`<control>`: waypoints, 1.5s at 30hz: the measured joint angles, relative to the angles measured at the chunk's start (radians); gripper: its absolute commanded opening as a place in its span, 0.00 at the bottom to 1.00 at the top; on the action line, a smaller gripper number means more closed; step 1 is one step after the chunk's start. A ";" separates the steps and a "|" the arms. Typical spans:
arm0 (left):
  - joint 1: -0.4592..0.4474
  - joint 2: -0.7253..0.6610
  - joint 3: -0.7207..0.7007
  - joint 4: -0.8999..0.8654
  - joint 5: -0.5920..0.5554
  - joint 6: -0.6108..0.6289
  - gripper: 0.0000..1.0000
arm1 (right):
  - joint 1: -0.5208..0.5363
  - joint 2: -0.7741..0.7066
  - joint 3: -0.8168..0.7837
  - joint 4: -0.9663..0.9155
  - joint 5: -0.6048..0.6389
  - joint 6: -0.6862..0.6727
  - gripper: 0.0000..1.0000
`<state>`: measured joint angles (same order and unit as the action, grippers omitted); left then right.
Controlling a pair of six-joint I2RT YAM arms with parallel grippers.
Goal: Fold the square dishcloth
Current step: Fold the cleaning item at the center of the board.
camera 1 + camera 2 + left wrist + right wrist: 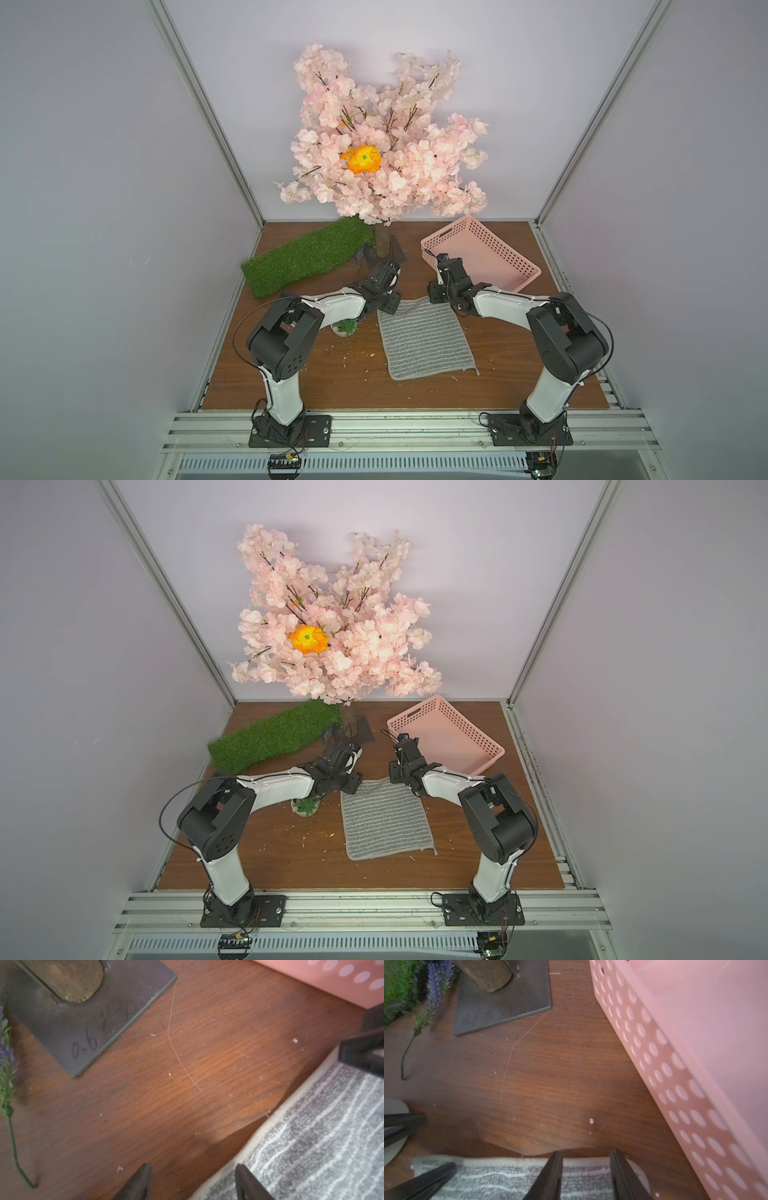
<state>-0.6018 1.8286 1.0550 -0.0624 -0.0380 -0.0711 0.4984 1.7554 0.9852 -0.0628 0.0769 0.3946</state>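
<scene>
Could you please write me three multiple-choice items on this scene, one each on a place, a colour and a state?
1. Where is the square dishcloth?
A. In the pink basket
B. On the wooden table, between the two arms
C. On the green mat

2. What colour is the lone large flower among the pink blossoms?
A. Blue
B. White
C. Orange

3. How does the dishcloth lie?
A. Spread flat, not yet folded
B. Rolled into a tube
C. Hanging from a gripper

Answers: 1 B, both top views show it on the table, short of the basket. 2 C, its petals are orange. 3 A, it lies as one open layer with all its stripes showing.
</scene>
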 measured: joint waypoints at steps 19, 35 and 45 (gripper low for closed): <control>0.006 0.041 0.028 -0.075 0.012 0.032 0.14 | 0.002 -0.050 -0.141 -0.011 0.022 0.025 0.41; 0.006 0.041 0.029 -0.057 0.058 0.025 0.06 | 0.005 -0.112 -0.132 -0.044 0.094 0.029 0.41; 0.006 0.041 0.027 -0.055 0.064 0.025 0.02 | 0.005 -0.029 -0.068 -0.050 0.139 0.006 0.37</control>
<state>-0.5953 1.8694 1.0824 -0.1169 0.0265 -0.0460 0.5037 1.7264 0.9173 -0.1131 0.2157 0.4011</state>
